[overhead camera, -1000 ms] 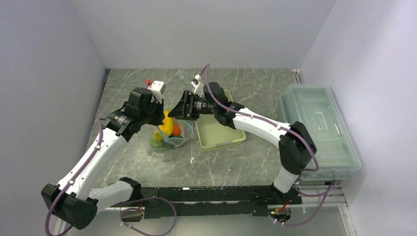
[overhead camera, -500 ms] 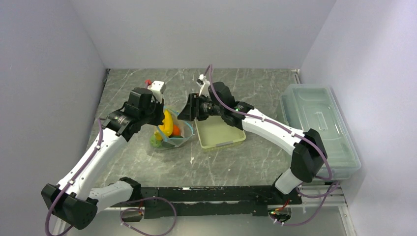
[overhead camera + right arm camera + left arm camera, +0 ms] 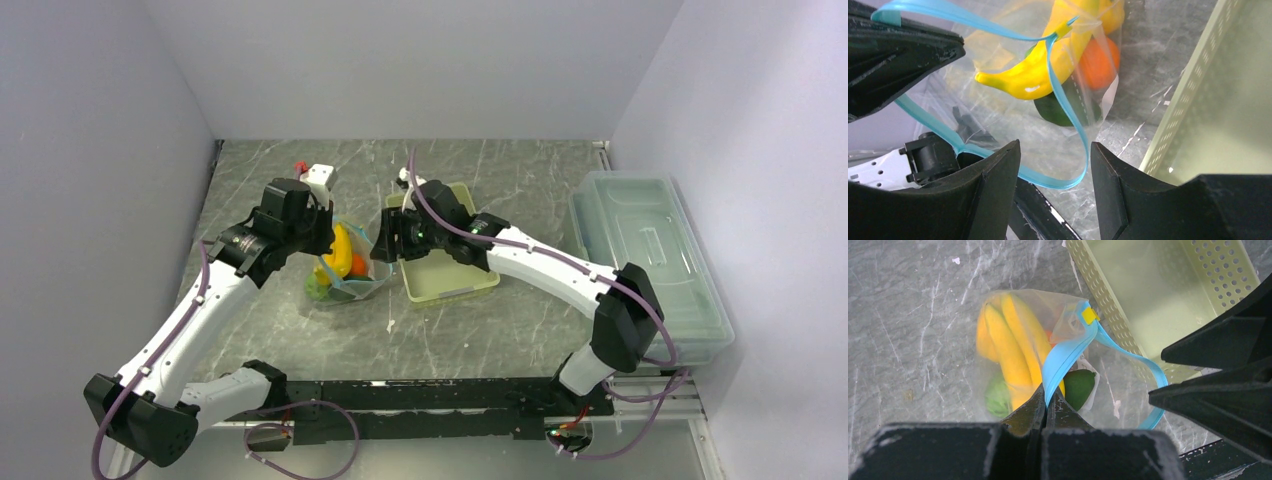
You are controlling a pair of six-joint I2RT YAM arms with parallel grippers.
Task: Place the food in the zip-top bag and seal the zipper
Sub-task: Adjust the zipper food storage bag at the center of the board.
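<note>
The clear zip-top bag [image 3: 345, 272] sits left of the basket with the food inside: yellow bananas [image 3: 1010, 347], a green piece [image 3: 1079, 386] and an orange-red one [image 3: 1099, 61]. Its light-blue zipper strip [image 3: 1068, 355] gapes open in a loop, with a small yellow slider [image 3: 1090, 316] at one end. My left gripper [image 3: 1046, 395] is shut on the zipper strip and holds the mouth up. My right gripper [image 3: 1055, 150] is open just right of the bag, and the loop of the strip [image 3: 1068, 125] hangs between its fingers.
The pale yellow-green perforated basket [image 3: 446, 272] lies right of the bag, under my right wrist. A large clear lidded box [image 3: 650, 262] stands at the far right. A small white block [image 3: 319, 177] with a red bit is part of the left arm. Grey marbled tabletop all around.
My right gripper has moved back to the right and nearer, away from the bag's mouth to its right edge. The left gripper and the bag have stayed put.
</note>
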